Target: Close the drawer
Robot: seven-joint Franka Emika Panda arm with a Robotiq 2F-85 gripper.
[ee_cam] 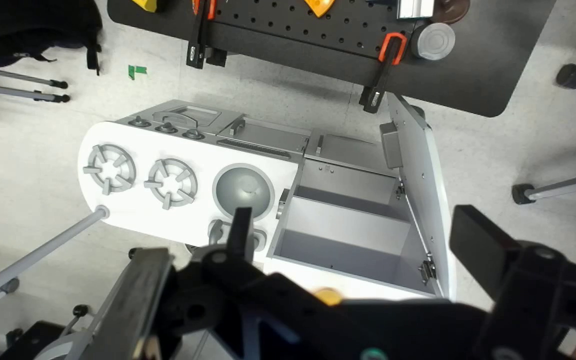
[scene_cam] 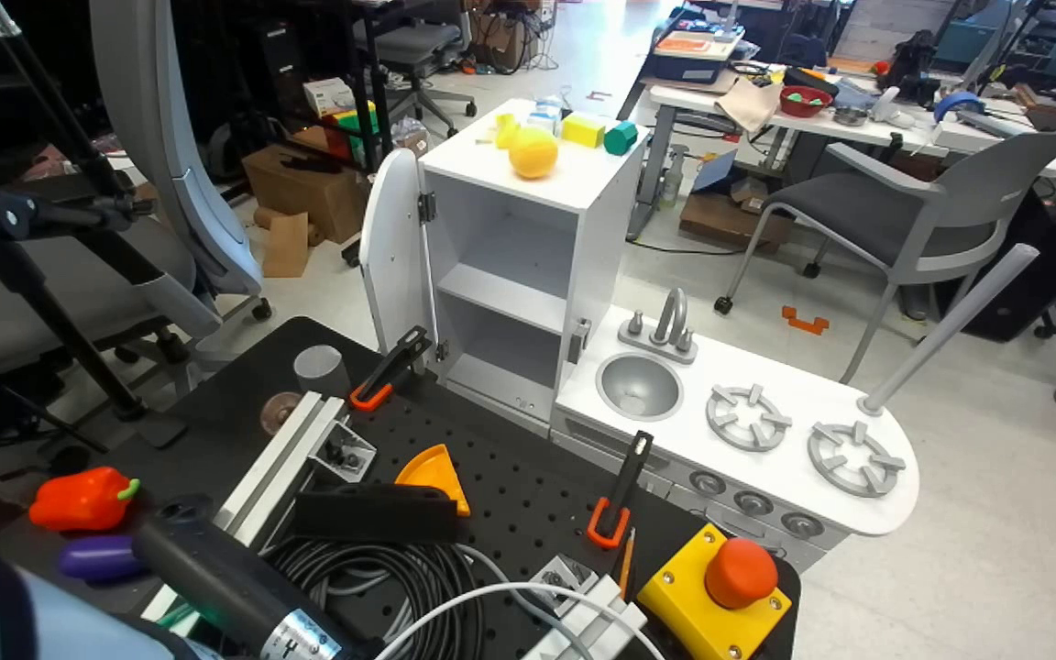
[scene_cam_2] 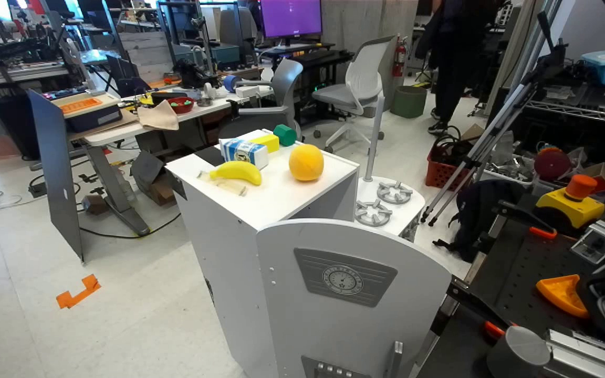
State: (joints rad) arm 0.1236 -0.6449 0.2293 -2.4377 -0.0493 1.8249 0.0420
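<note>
"Sitting centre left in the wrist view, that's a toy counter?"

"Yes, with its sink; next to it, at centre, the cabinet gapes; across the lower half hangs the gripper, its fingers spread wide, nothing pinched; I'd guess a shove is meant, which needs no grasp."

"And the drawer?"

"Right of centre; really a door, swung out because its hinges sit along the cabinet's right edge; both exterior views show it standing open, with no gripper touching it; closing is still to do, I judge, and a push on the outer face ought to serve."

"Surface and room?"

"In an exterior view, a black tabletop runs across the lower left and centre; on it sit a red pepper at the left, a clamp at the edge, probably pinning the perforated board, and a yellow box with a red button, lower right; beyond, pale floor and, upper right, an office chair."
</note>
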